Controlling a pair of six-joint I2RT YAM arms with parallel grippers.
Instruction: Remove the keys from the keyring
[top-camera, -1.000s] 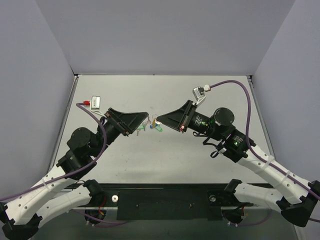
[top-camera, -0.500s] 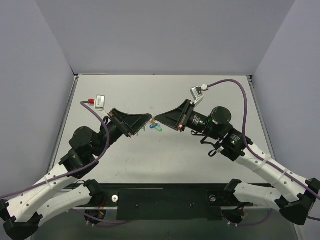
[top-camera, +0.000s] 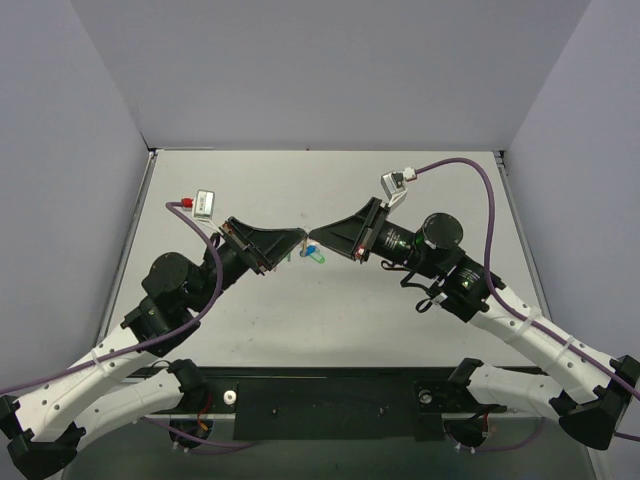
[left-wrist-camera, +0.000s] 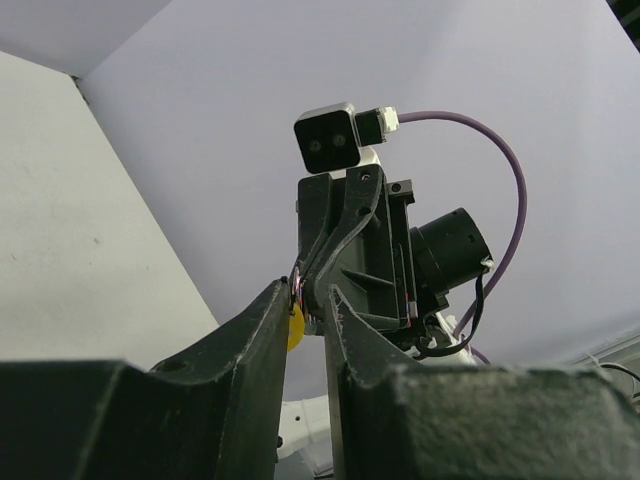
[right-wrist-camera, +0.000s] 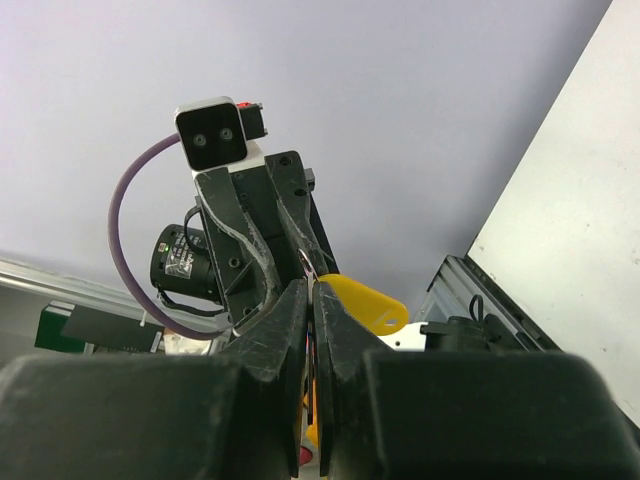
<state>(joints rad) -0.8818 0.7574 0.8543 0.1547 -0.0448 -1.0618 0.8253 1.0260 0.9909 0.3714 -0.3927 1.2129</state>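
Gripping stage, seemingly: keyring (right-wrist-camera: 365, 303) pinched aloft by the right arm, the left closing on it, toward 12 o'clock.
Left gripper (top-camera: 300, 237): closing on keyring.
Right gripper (top-camera: 314, 240): clamped on keyring.
Keys: too small to see.
Next: work key along ring's split.

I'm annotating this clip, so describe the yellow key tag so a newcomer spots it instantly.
Look mid-table, where the left pincer and right pincer meet tip to tip. The yellow key tag juts from between those tips. Its neighbours are a green tag and a blue tag.
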